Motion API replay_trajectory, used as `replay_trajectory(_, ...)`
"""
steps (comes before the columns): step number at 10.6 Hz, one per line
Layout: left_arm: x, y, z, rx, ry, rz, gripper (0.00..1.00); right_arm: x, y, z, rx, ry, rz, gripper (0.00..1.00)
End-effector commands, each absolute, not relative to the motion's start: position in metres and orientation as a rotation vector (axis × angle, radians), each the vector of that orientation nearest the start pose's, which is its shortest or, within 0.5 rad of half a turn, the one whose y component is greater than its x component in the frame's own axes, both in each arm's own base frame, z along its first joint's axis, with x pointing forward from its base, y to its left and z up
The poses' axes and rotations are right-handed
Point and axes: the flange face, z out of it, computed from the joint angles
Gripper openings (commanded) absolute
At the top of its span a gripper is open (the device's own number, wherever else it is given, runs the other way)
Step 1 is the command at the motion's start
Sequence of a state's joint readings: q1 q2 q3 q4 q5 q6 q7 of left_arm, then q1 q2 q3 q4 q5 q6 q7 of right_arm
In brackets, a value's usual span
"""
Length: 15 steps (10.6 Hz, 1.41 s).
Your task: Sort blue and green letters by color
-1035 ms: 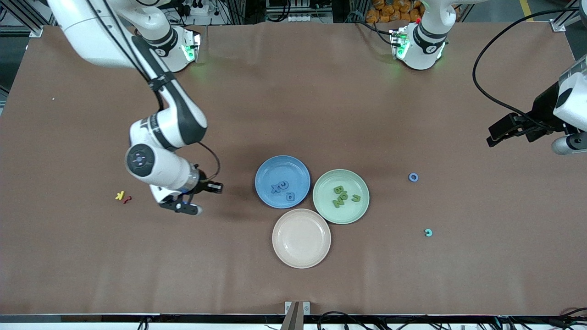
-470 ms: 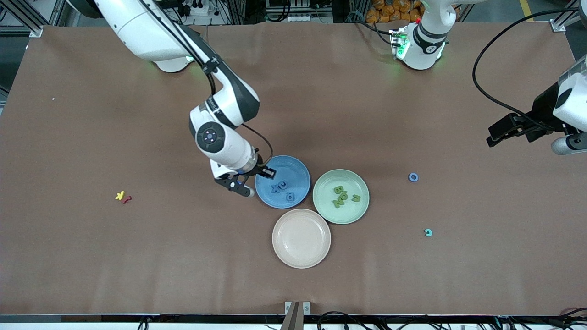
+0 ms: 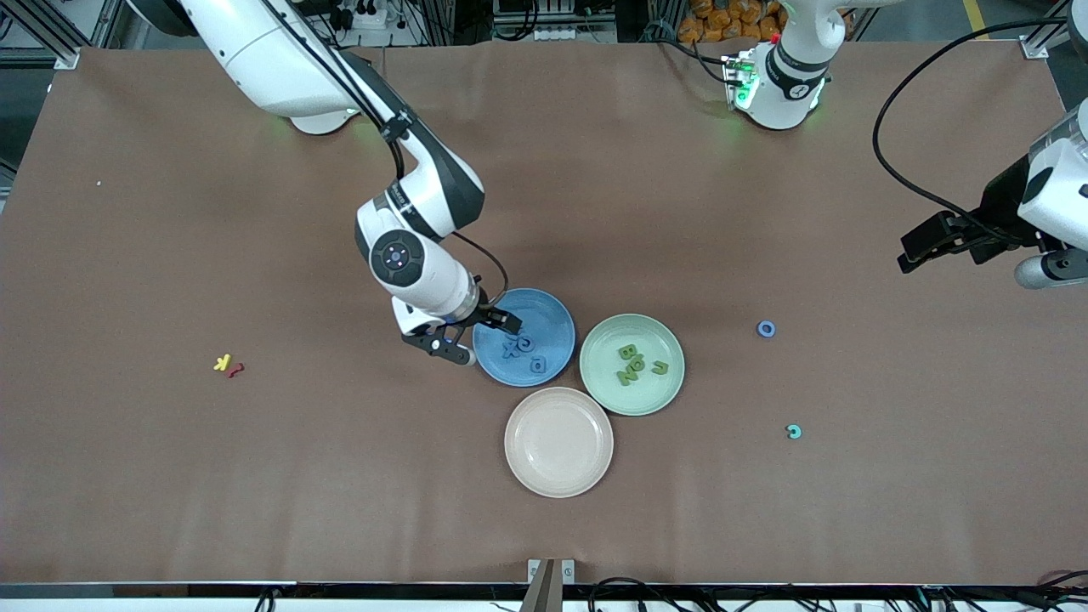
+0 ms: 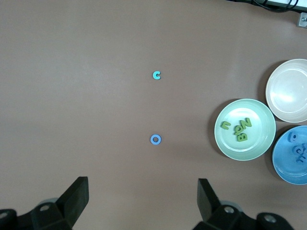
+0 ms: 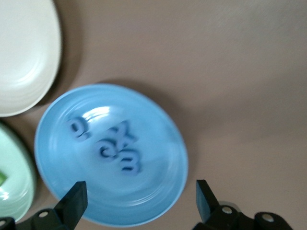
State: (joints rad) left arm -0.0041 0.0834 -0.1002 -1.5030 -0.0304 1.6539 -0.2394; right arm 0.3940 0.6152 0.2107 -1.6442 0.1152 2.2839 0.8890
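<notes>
Several blue letters (image 3: pixel 523 347) lie in the blue plate (image 3: pixel 544 310), also seen in the right wrist view (image 5: pixel 108 143). Several olive green letters (image 3: pixel 637 364) lie in the green plate (image 3: pixel 595 382). A loose blue O (image 3: pixel 766 329) lies on the table toward the left arm's end, and it shows in the left wrist view (image 4: pixel 155 139). My right gripper (image 3: pixel 476 337) is open and empty, low over the blue plate's edge (image 5: pixel 139 196). My left gripper (image 3: pixel 943 242) is open and empty (image 4: pixel 142 191), and waits high over the left arm's end of the table.
An empty beige plate (image 3: pixel 558 441) sits nearer the camera, touching both other plates. A teal C (image 3: pixel 793 432) lies nearer the camera than the blue O. A yellow letter (image 3: pixel 223 363) and a red squiggle (image 3: pixel 237 369) lie toward the right arm's end.
My right arm swung from between the yellow and red letters and the blue plate over to the plate's edge. The left arm barely shifted.
</notes>
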Motion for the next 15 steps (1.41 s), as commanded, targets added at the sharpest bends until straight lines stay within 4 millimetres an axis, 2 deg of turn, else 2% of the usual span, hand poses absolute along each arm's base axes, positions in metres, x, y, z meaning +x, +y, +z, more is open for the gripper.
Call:
replay_trajectory(1, 0.584, -0.059, 0.619, -3.188, -0.193, -0.116, 1.0, 0.624, 0.284, 0.286, -2.927, 0.505, 0.221, 1.0)
replay_trajectory(5, 0.584, -0.062, 0.618, -3.189, -0.183, -0.113, 1.0, 0.645, 0.195, 0.297, -2.988, 0.334, 0.256, 1.0)
replay_trajectory(6, 0.584, -0.063, 0.619, -3.189, -0.18, -0.115, 1.0, 0.645, 0.178, 0.299, -3.036, 0.292, 0.247, 1.0)
replay_trajectory(7, 0.584, -0.063, 0.618, -3.189, -0.18, -0.113, 1.0, 0.638, 0.151, 0.296, -3.105, 0.28, 0.238, 1.0)
replay_trajectory(8, 0.584, -0.063, 0.618, -3.189, -0.18, -0.113, 1.0, 0.624, 0.137, 0.3, -3.166, 0.25, 0.23, 1.0)
replay_trajectory(10, 0.583, -0.062, 0.619, -3.189, -0.183, -0.116, 1.0, 0.589, 0.117, 0.311, -3.214, 0.247, 0.239, 1.0)
replay_trajectory(12, 0.583, -0.063, 0.619, -3.189, -0.18, -0.115, 1.0, 0.559, 0.111, 0.327, -3.236, 0.205, 0.229, 1.0)
replay_trajectory(14, 0.583, -0.063, 0.619, -3.189, -0.18, -0.115, 1.0, 0.547, 0.107, 0.362, -3.248, 0.157, 0.173, 1.0)
replay_trajectory(15, 0.583, -0.063, 0.619, -3.189, -0.18, -0.116, 1.0, 0.543, 0.097, 0.384, -3.256, 0.11, 0.164, 1.0)
